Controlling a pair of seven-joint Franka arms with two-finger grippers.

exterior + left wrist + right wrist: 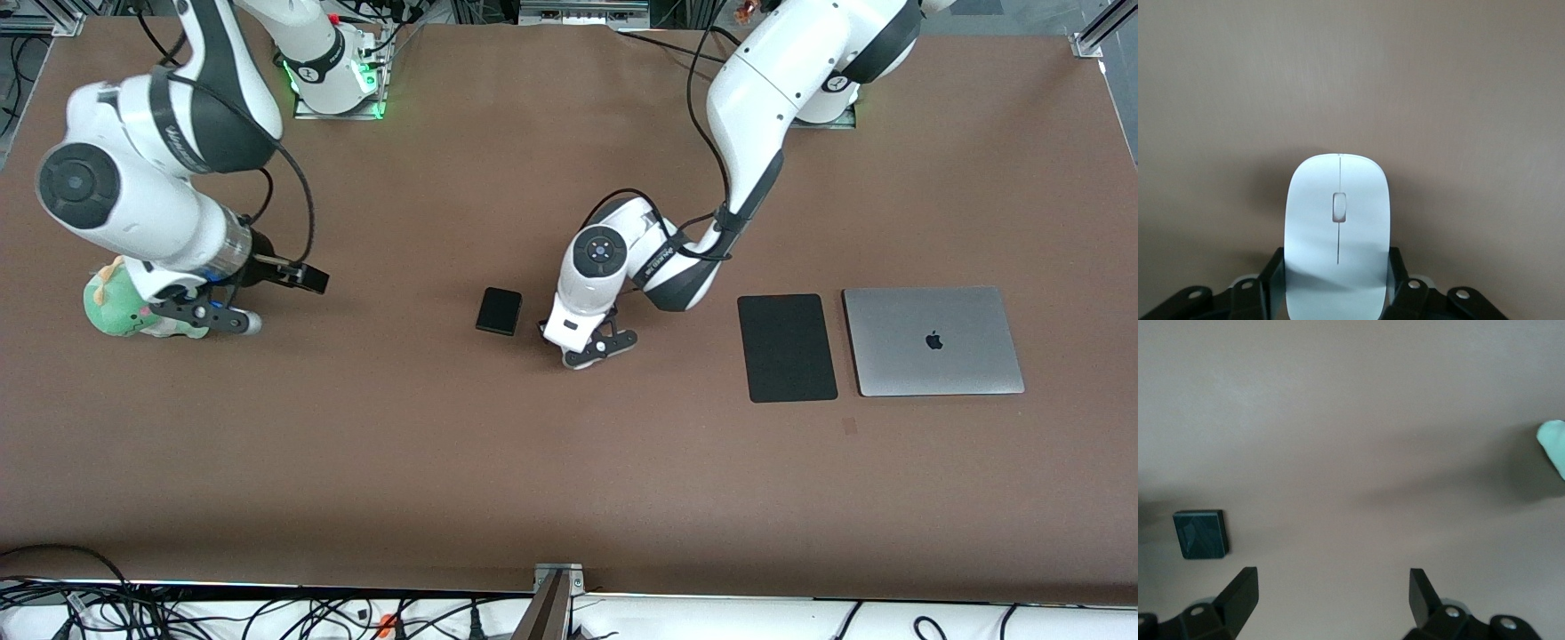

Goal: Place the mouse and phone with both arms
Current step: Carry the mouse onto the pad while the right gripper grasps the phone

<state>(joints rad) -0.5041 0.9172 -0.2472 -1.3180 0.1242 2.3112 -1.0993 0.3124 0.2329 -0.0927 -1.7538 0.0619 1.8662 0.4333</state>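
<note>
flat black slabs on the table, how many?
2. The small black rounded-corner phone lies mid-table beside the left gripper. The larger flat black rectangular mouse pad lies beside the closed grey laptop, toward the left arm's end.

Mouse (1337, 233): white, glossy, oval, grey centre line and scroll wheel, held in the left gripper. Phone (499, 311): small black rounded slab, lying flat mid-table.

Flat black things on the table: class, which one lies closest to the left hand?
The phone, the small black slab lying beside the left hand. The larger black mouse pad lies farther off, next to the laptop.
</note>
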